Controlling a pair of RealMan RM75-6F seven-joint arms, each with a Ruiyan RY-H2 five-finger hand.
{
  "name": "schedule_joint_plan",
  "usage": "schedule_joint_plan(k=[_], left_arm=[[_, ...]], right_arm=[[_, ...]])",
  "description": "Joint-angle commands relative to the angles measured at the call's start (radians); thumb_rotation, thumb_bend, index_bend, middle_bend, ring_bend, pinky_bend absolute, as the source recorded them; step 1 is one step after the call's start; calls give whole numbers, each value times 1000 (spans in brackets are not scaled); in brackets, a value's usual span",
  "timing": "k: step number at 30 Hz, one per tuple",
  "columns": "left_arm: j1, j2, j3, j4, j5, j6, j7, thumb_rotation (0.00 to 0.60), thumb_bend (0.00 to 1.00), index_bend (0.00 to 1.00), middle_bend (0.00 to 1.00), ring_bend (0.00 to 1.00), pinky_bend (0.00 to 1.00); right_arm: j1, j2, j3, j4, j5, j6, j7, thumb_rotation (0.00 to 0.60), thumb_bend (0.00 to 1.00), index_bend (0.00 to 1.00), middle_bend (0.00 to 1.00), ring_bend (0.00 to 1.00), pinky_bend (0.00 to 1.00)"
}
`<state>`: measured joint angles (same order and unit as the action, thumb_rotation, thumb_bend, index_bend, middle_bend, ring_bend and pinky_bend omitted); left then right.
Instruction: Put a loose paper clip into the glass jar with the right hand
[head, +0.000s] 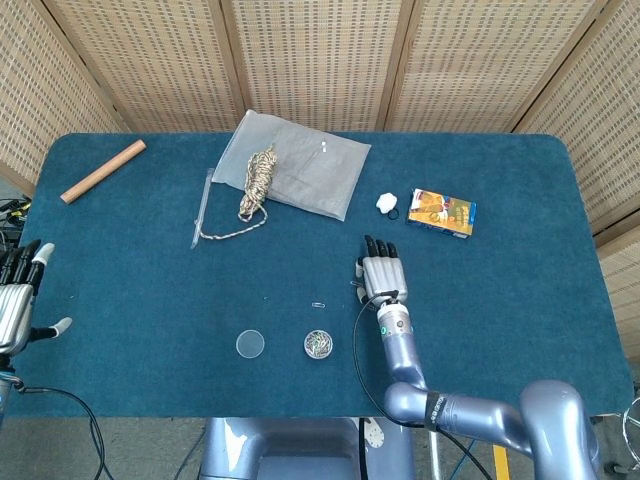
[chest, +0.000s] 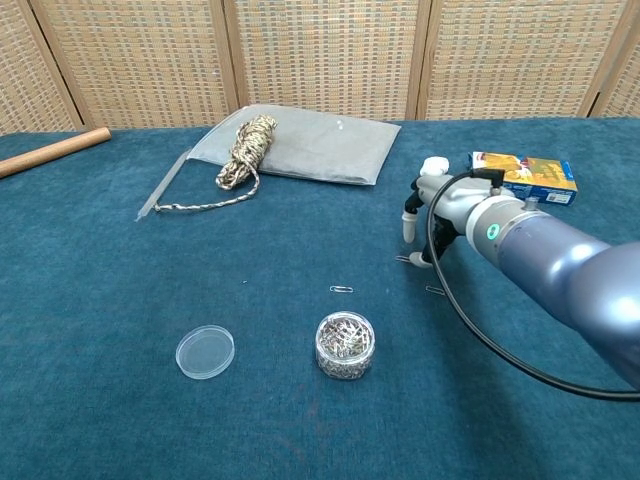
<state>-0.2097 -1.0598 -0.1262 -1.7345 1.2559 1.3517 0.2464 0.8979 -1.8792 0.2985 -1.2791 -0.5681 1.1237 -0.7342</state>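
The glass jar (head: 318, 345) (chest: 345, 345), lidless and full of paper clips, stands near the table's front edge. Loose clips lie on the blue cloth behind it: one (head: 319, 304) (chest: 341, 289) just behind the jar, and another (chest: 435, 291) further right. A third clip (chest: 403, 259) lies right under my right hand (head: 380, 273) (chest: 440, 204). That hand holds nothing, and its fingers (chest: 408, 228) are apart and point down at the cloth. My left hand (head: 15, 300) hangs open off the table's left edge.
The jar's clear lid (head: 250, 344) (chest: 205, 351) lies left of the jar. At the back are a grey pouch (head: 305, 170) with a rope coil (head: 258, 180), a wooden dowel (head: 102, 171), an orange box (head: 443, 211) and a small white lump (head: 386, 203).
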Motion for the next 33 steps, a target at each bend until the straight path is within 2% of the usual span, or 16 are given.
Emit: schedule_joint_plan(k=[1, 20, 33], left_arm=[[-1, 0, -1, 1, -2, 2, 2, 600, 0, 0, 0, 0, 0], [-14, -3, -3, 11, -26, -20, -1, 600, 0, 0, 0, 0, 0], [-18, -10, 0, 7, -26, -16, 12, 600, 0, 0, 0, 0, 0]], right_arm=[[2, -10, 10, 18, -2, -10, 4, 600, 329, 463, 0, 0, 87], [2, -56, 16, 130, 2, -76, -11, 600, 330, 467, 0, 0, 100], [-11, -56, 6, 130, -25, -91, -13, 600, 355, 568, 0, 0, 100]])
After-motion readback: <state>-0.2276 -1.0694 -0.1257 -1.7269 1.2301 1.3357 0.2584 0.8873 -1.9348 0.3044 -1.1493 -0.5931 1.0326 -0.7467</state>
